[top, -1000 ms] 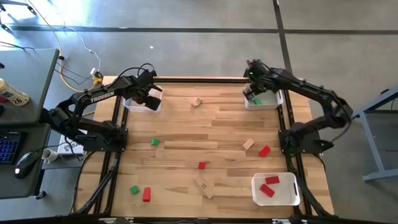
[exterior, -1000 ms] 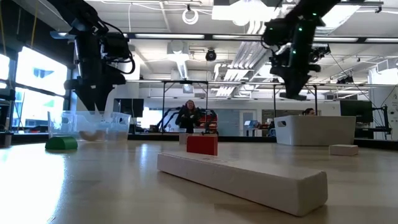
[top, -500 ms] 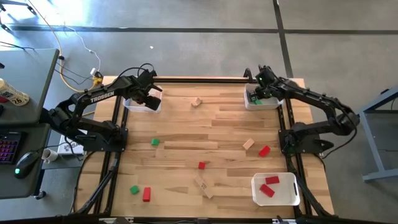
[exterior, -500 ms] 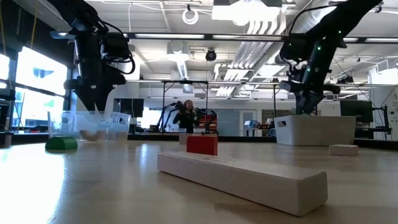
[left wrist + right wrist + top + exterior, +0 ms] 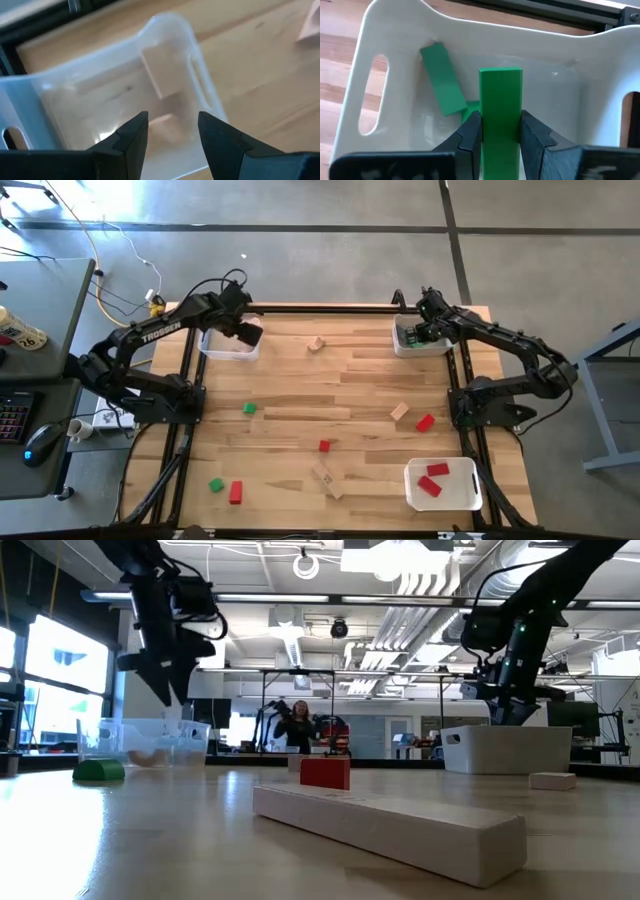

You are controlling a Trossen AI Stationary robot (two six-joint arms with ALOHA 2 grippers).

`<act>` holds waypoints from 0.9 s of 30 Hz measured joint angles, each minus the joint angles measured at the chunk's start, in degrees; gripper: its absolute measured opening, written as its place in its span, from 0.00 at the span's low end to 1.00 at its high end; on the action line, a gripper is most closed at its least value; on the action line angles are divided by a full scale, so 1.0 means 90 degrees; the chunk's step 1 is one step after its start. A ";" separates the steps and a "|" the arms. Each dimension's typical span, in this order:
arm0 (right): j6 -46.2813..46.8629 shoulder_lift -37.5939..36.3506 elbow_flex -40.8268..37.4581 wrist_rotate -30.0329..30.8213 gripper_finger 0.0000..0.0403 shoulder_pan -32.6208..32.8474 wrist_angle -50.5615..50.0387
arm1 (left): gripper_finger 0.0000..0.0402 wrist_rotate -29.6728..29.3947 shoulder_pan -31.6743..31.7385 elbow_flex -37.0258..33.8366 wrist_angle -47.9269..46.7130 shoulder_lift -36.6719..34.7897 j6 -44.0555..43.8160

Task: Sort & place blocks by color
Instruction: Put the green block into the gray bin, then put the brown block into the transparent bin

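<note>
A: Left gripper (image 5: 169,131) at ten o'clock, over the clear bin (image 5: 228,344)?
B: Yes, fingers parted, empty; tan blocks (image 5: 161,71) inside.
A: Right gripper (image 5: 501,132)?
B: At two o'clock, over the white bin (image 5: 395,95), pinching a green block (image 5: 500,112).

The right gripper (image 5: 501,131), clamped on a green bar (image 5: 500,114), has come down from well above the far right white bin (image 5: 424,344) to hang just over its inside. The left gripper (image 5: 172,131) has risen and tilted above the clear bin (image 5: 228,346), its jaws apart and empty.
</note>
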 joint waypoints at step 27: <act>-0.0228 0.0000 0.0988 -0.0736 0.52 -0.0035 -0.0290 | 0.40 0.0242 -0.1621 0.0267 0.4349 0.0004 -0.0292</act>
